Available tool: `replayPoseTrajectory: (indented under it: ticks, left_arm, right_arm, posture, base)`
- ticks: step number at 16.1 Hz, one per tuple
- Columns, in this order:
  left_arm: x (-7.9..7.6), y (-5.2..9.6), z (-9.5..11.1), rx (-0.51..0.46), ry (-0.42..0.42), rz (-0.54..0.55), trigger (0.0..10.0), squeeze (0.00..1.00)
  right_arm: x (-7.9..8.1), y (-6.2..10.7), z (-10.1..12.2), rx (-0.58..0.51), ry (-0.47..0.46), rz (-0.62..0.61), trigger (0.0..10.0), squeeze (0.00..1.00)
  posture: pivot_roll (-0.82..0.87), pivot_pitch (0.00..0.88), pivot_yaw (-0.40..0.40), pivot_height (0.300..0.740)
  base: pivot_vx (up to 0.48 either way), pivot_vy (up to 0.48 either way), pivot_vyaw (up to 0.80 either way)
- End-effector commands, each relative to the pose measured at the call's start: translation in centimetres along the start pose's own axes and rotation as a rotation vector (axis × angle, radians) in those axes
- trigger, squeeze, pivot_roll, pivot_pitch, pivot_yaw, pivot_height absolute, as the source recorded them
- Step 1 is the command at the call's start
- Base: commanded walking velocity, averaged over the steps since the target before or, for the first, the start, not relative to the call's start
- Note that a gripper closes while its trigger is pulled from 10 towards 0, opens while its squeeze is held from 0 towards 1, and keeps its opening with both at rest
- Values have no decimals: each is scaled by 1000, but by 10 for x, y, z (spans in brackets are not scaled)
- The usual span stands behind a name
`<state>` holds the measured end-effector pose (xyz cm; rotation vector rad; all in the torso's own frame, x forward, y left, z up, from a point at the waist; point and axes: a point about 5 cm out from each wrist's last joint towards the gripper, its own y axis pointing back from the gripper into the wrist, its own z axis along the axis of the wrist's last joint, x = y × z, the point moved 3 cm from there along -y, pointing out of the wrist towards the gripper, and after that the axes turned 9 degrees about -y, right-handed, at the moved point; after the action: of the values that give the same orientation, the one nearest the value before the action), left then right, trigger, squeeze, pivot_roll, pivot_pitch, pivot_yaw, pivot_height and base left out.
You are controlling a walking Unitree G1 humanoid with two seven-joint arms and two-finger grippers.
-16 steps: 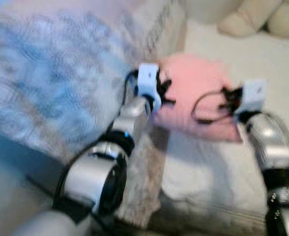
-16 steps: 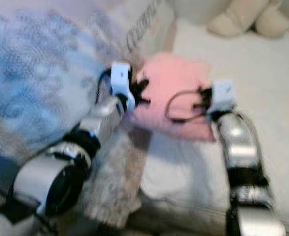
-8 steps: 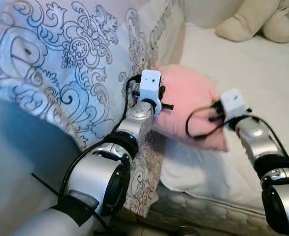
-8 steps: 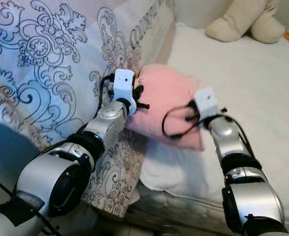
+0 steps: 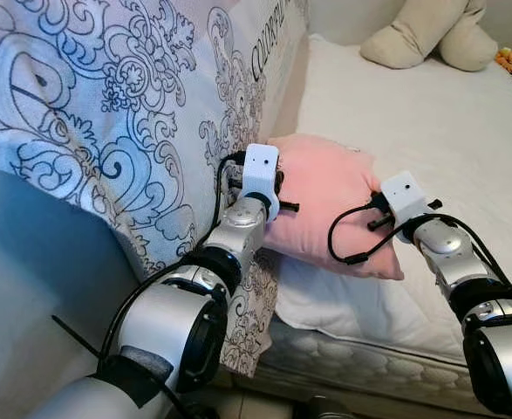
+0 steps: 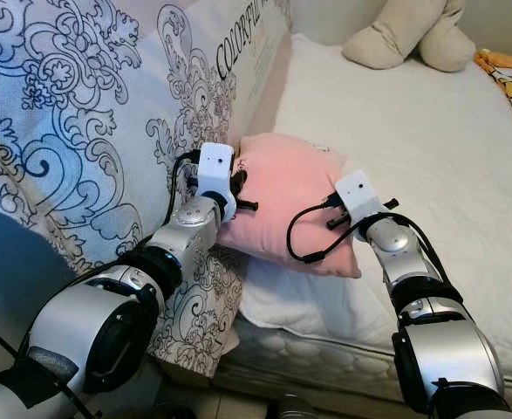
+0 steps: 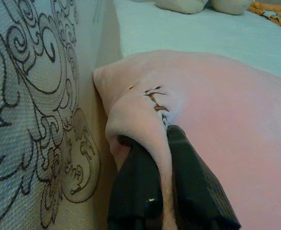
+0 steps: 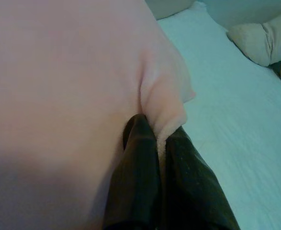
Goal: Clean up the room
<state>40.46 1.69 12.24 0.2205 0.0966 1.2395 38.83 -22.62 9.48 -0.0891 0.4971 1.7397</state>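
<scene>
Pink pillow: drawn nearer the bed edge, long axis across it. Left hand and right hand each pinch a fold; arms extended forward.

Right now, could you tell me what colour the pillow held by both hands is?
The pillow is plain pink, clearest in the right eye view.

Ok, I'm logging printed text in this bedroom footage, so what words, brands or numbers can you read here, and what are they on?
"COLORFUL": printed in dark capitals on the patterned bedspread, near its upper edge; the letters after it are too small to read.
Pink pillow: a small dark embroidered mark, not readable as letters.
No other text is legible on the white mattress sheet or the beige plush toy.
</scene>
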Motion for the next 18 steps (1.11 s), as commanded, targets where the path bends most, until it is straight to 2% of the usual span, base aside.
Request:
replayPoseTrajectory:
  ticks: [1, 2, 4, 5, 7, 8, 9, 10, 12, 14, 15, 17, 18]
  left_arm:
    - [-58, 10, -29, 81, 165, -83, 10000, 0]
    - [-60, 10, -29, 83, 174, -87, 10000, 0]
    - [-76, 15, -40, 129, 252, -108, 10000, 0]
    - [-84, 19, -49, 158, 266, -120, 10000, 0]
    - [-88, 20, -52, 170, 271, -135, 10000, 0]
    - [-90, 21, -54, 176, 262, -144, 10000, 165]
    - [-91, 21, -54, 180, 275, -150, 10000, 1000]
    - [-90, 21, -54, 178, 280, -153, 10000, 1000]
    - [-86, 20, -52, 170, 233, -144, 10000, 1000]
    - [-80, 19, -51, 155, 138, -136, 10000, 1000]
    - [-77, 18, -52, 153, 112, -128, 10000, 1000]
    - [-58, 17, -58, 175, 109, -74, 10000, 1000]
    - [-53, 17, -59, 176, 122, -66, 10000, 1000]
  right_arm:
    - [-28, 7, -1, 7, -56, -91, 10000, 0]
    - [-29, 7, -1, 7, -62, -92, 10000, 0]
    - [-37, 12, -4, 17, -39, -106, 10000, 0]
    - [-40, 14, -10, 35, -34, -115, 10000, 0]
    - [-38, 15, -14, 42, -76, -114, 10000, 0]
    - [-35, 14, -16, 41, -109, -108, 10000, 427]
    - [-32, 14, -19, 45, -143, -101, 10000, 1000]
    - [-29, 14, -22, 52, -162, -97, 10000, 1000]
    - [-26, 15, -26, 55, -250, -104, 10000, 1000]
    - [-24, 15, -32, 50, -377, -123, 10000, 1000]
    - [-23, 16, -33, 50, -404, -127, 10000, 1000]
    - [-14, 17, -38, 26, -489, -112, 10000, 1000]
    - [-12, 17, -38, 13, -504, -108, 10000, 1000]
  posture:
    - [-114, 52, -3, 740]
    - [-115, 50, -3, 740]
    - [-120, 47, -3, 740]
    - [-121, 48, -3, 740]
    - [-122, 46, -4, 740]
    - [-124, 44, -5, 740]
    - [-124, 41, -7, 740]
    - [-123, 39, -7, 740]
    - [-120, 34, -9, 740]
    - [-117, 29, -9, 740]
    - [-114, 26, -8, 740]
    - [-118, 12, -1, 740]
    - [-119, 9, 1, 740]
  base:
    - [0, 0, 0]
    - [0, 0, 0]
    - [0, 0, 0]
    - [0, 0, 0]
    - [0, 0, 0]
    - [0, 0, 0]
    - [0, 0, 0]
    - [0, 0, 0]
    - [0, 0, 0]
    - [0, 0, 0]
    - [0, 0, 0]
    - [0, 0, 0]
    - [0, 0, 0]
